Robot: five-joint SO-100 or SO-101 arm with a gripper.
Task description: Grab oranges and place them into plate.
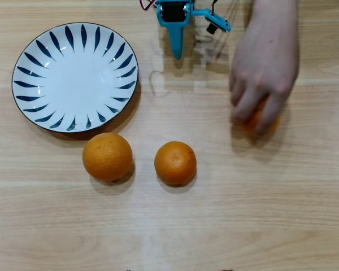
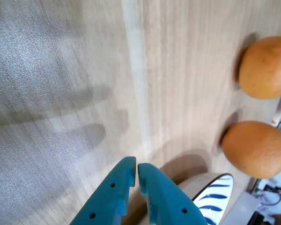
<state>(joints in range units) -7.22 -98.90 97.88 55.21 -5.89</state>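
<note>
In the overhead view the white plate (image 1: 75,77) with dark blue petal strokes lies at the upper left and holds nothing. A larger orange (image 1: 107,156) and a smaller orange (image 1: 175,163) rest on the table below it. A third orange (image 1: 261,123) lies at the right, mostly covered by a human hand (image 1: 264,68). My teal gripper (image 1: 176,48) is at the top centre, above the table, apart from all fruit. In the wrist view its fingertips (image 2: 136,171) nearly touch and hold nothing; two oranges (image 2: 267,67) (image 2: 256,149) and the plate rim (image 2: 215,192) show at the right.
The wooden table (image 1: 169,226) fills both views. The person's arm reaches in from the top right of the overhead view. Red wires and the gripper's motor housing sit at the top edge.
</note>
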